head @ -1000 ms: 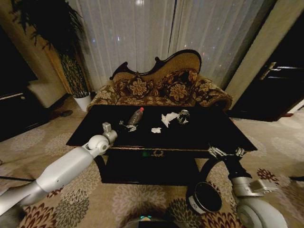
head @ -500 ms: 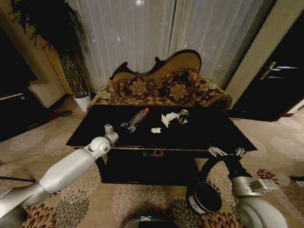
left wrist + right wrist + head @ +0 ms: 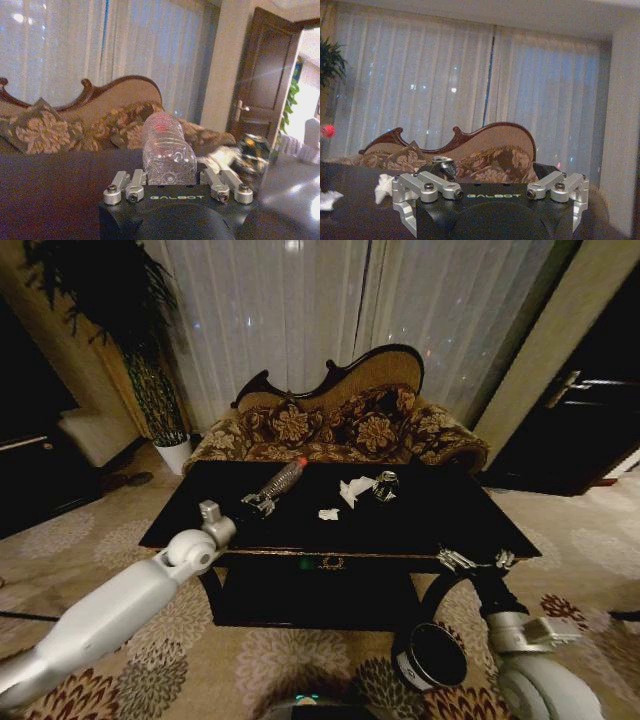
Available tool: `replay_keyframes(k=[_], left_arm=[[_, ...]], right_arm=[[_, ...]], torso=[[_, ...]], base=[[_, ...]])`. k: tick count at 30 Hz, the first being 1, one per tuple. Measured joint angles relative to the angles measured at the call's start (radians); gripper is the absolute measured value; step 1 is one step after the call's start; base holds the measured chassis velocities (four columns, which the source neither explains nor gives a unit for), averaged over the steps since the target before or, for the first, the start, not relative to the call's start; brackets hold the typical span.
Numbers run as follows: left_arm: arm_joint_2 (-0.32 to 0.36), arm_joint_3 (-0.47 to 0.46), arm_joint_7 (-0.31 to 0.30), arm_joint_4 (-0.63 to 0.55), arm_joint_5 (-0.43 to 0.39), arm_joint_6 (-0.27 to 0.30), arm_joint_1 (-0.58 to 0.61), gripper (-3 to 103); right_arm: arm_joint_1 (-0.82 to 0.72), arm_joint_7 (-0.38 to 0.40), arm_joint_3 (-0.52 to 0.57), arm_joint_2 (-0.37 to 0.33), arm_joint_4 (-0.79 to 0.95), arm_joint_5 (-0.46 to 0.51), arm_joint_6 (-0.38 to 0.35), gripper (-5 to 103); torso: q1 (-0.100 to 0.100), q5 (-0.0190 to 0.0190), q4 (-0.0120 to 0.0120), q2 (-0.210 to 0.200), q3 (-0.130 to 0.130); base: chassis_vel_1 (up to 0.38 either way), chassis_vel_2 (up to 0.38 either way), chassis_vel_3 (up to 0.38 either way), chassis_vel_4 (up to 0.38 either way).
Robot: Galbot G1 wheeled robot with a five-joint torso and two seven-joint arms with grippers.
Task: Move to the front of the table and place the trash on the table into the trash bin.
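Note:
The clear plastic bottle [image 3: 281, 480] with its red cap [image 3: 302, 461] is tilted over the black table [image 3: 450, 525]. My left gripper [image 3: 257, 504] is shut on its base. In the left wrist view the bottle [image 3: 167, 152] sits between the fingers [image 3: 125, 187]. White paper scraps [image 3: 355, 488] [image 3: 328, 513] and a small shiny can [image 3: 386, 485] lie mid-table. The dark trash bin [image 3: 432, 655] stands on the carpet below the table's front right. My right gripper [image 3: 477, 559] hovers open at the table's front right edge, above the bin; in its wrist view the right gripper [image 3: 492, 189] holds nothing.
A floral sofa [image 3: 340, 425] stands right behind the table. A potted plant [image 3: 150, 370] is at the back left, and a dark door [image 3: 590, 410] at the right. Patterned carpet [image 3: 300, 660] lies open in front of the table.
My left arm has drawn a little to the left with the bottle, and the capped end has risen off the table. The right arm has not moved.

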Motion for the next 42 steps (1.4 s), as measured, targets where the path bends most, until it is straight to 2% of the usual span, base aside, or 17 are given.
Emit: replay_keyframes(k=[3,7,9,12,13,15,17,18,21,22,27,30,34,36,37,40,42], left_arm=[[0.033,-0.053,0.004,-0.062,-0.008,0.004,0.085,41],[0.081,-0.114,-0.001,-0.227,-0.020,0.015,0.215,41],[0.081,-0.114,-0.004,-0.240,-0.021,0.016,0.219,41],[0.073,-0.100,-0.028,-0.312,-0.037,0.034,0.226,41],[0.073,-0.100,-0.028,-0.312,-0.037,0.034,0.226,41],[0.070,-0.096,-0.034,-0.331,-0.051,0.043,0.228,41],[0.070,-0.092,-0.044,-0.359,-0.095,0.059,0.242,41],[0.070,-0.092,-0.044,-0.359,-0.095,0.059,0.242,41],[0.077,-0.092,-0.050,-0.386,-0.143,0.071,0.251,41],[0.077,-0.092,-0.050,-0.386,-0.143,0.071,0.251,41],[0.090,-0.079,-0.052,-0.424,-0.194,0.087,0.247,41],[0.107,-0.034,-0.051,-0.439,-0.227,0.098,0.199,41],[0.115,0.024,-0.050,-0.441,-0.239,0.103,0.127,41],[0.112,0.107,-0.053,-0.442,-0.261,0.108,0.018,41],[0.112,0.107,-0.053,-0.442,-0.261,0.108,0.018,41],[0.088,0.256,-0.069,-0.443,-0.296,0.114,-0.145,41],[0.076,0.284,-0.074,-0.443,-0.306,0.116,-0.175,41]], right_arm=[[-0.002,0.005,0.003,-0.004,-0.003,-0.060,0.011,100],[-0.002,0.033,0.011,-0.002,-0.033,-0.261,0.073,100],[-0.003,0.037,0.011,0.000,-0.036,-0.279,0.080,100],[-0.018,0.048,0.028,0.026,-0.043,-0.426,0.128,100],[-0.018,0.048,0.028,0.026,-0.043,-0.426,0.128,100],[-0.026,0.051,0.034,0.040,-0.040,-0.514,0.148,100],[-0.030,0.069,0.042,0.061,-0.048,-0.692,0.214,100],[-0.030,0.069,0.042,0.061,-0.048,-0.692,0.214,100],[-0.026,0.102,0.041,0.078,-0.065,-0.843,0.293,100],[-0.026,0.102,0.041,0.078,-0.065,-0.843,0.293,100],[-0.010,0.131,0.043,0.079,-0.084,-1.004,0.392,100],[-0.001,0.145,0.045,0.077,-0.093,-1.080,0.440,100],[-0.002,0.147,0.043,0.078,-0.094,-1.100,0.449,100],[-0.002,0.147,0.036,0.084,-0.094,-1.130,0.458,100],[-0.002,0.147,0.036,0.084,-0.094,-1.130,0.458,100],[0.000,0.147,0.018,0.095,-0.097,-1.166,0.462,100],[0.003,0.147,0.015,0.097,-0.098,-1.176,0.464,100]], torso=[[0.000,-0.0001,0.0001,0.000,0.000],[0.000,0.0001,-0.0001,0.000,0.000],[0.000,0.0001,-0.0001,0.000,0.000],[0.000,0.0000,-0.0003,0.000,0.000],[0.000,0.0000,-0.0003,0.000,0.000],[0.000,-0.0001,-0.0004,0.000,0.000],[0.000,-0.0002,-0.0003,0.000,0.000],[0.000,-0.0002,-0.0003,0.000,0.000],[0.000,-0.0001,-0.0003,0.000,0.000],[0.000,-0.0001,-0.0003,0.000,0.000],[0.000,-0.0001,-0.0002,0.000,0.000],[0.000,0.0000,0.0000,0.000,0.000],[0.000,0.0000,-0.0002,0.000,0.000],[0.000,0.0000,-0.0002,0.000,0.000],[0.000,0.0000,-0.0002,0.000,0.000],[0.000,0.0001,-0.0003,0.000,0.000],[0.000,0.0000,-0.0003,0.000,0.000]], base=[[0.000,0.000,0.000,0.000],[0.000,0.000,0.000,0.000],[0.000,0.000,0.000,0.000],[0.000,0.000,0.000,0.000],[0.000,0.000,0.000,0.000],[0.000,0.000,0.000,0.000],[0.000,0.000,0.000,0.000],[0.000,0.000,0.000,0.000],[0.000,0.000,0.000,0.000],[0.000,0.000,0.000,0.000],[0.000,0.000,0.000,0.000],[0.000,0.000,0.000,0.000],[0.000,0.000,0.000,0.000],[0.000,0.000,0.000,0.000],[0.000,0.000,0.000,0.000],[0.000,0.000,0.000,0.000],[0.000,0.000,0.000,0.000]])
